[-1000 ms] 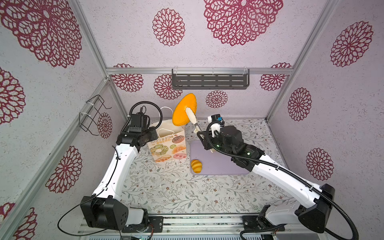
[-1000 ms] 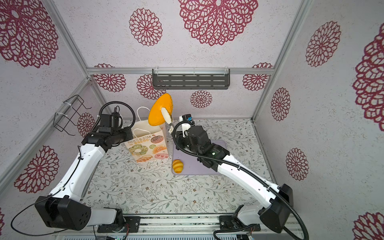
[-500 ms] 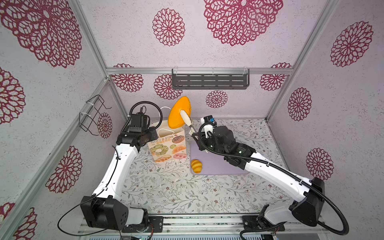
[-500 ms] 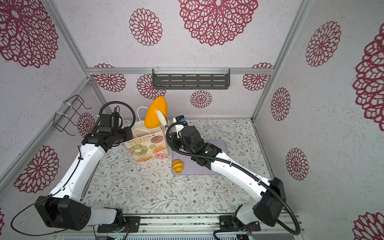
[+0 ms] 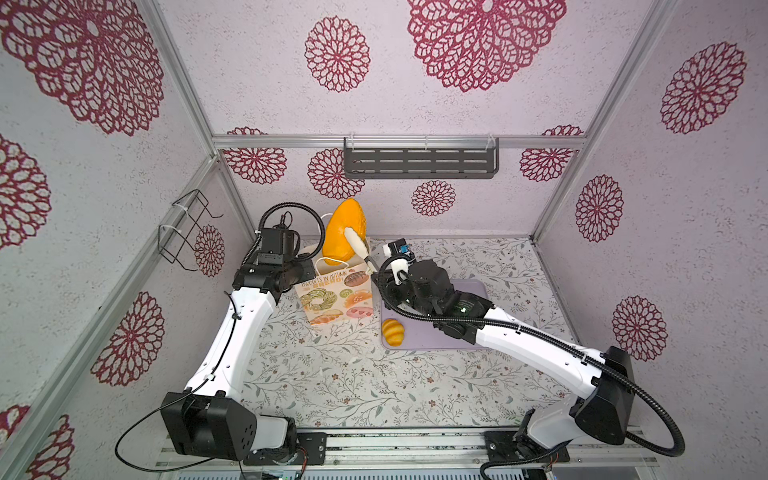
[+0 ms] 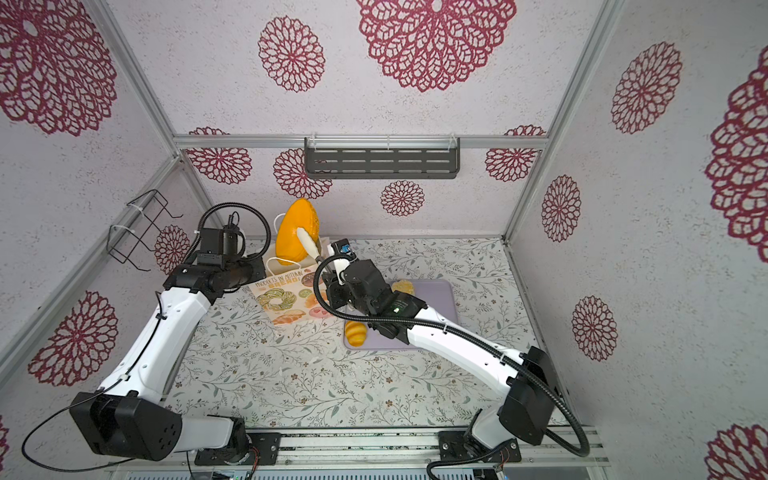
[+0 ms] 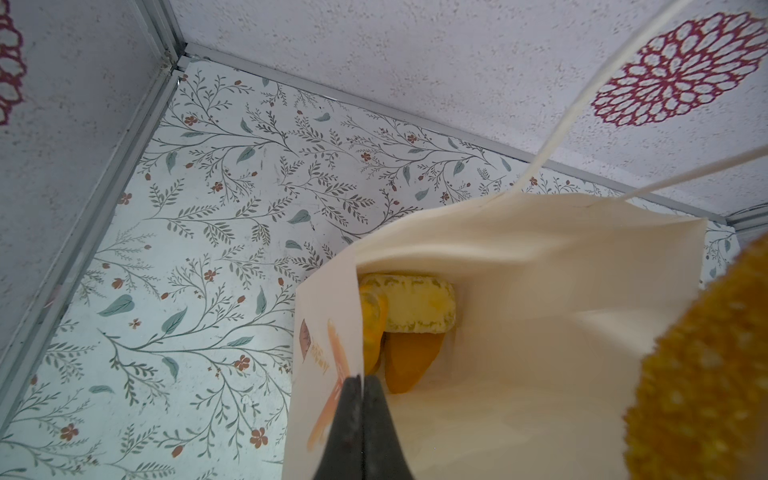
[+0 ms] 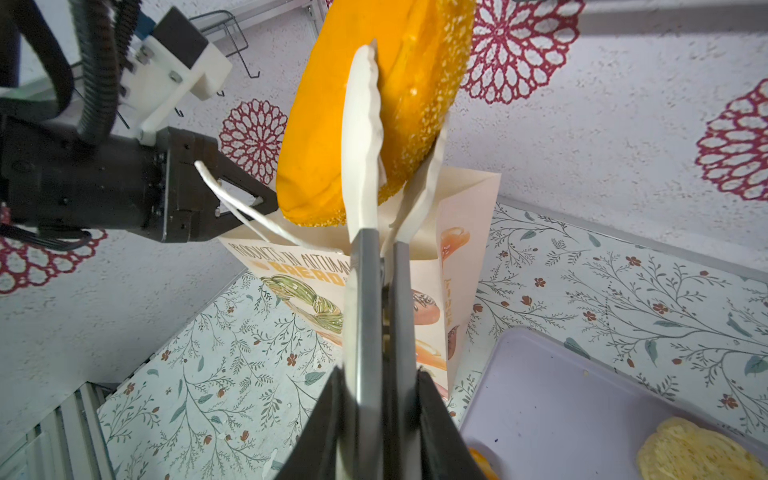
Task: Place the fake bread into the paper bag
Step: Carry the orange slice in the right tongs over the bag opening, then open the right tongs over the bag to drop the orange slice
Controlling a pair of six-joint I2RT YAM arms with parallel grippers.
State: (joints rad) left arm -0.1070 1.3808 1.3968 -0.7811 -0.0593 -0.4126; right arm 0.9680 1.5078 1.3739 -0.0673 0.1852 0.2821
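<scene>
Pinching paper bag (image 5: pixel 336 297) rim, left fingers (image 7: pixel 347 428), orange loaf (image 5: pixel 337 232) in tongs (image 5: pixel 356 245) just above

Legible text is found on one item only: the paper bag (image 5: pixel 334 299).

- Front panel, upper band, at 12 o'clock from the drawn ring pastry (image 5: pixel 318 298): thin dark capitals reading "PRODUCTS IN AUTUMN".
- Directly beneath that line: heavier orange capitals reading "BREAD".
- Both lines can just be made out in both top views. In the right wrist view their ends are covered.
- Narrow side panel, at 3 o'clock from the front panel in the right wrist view: one vertical orange line of lettering, too small to read.
</scene>
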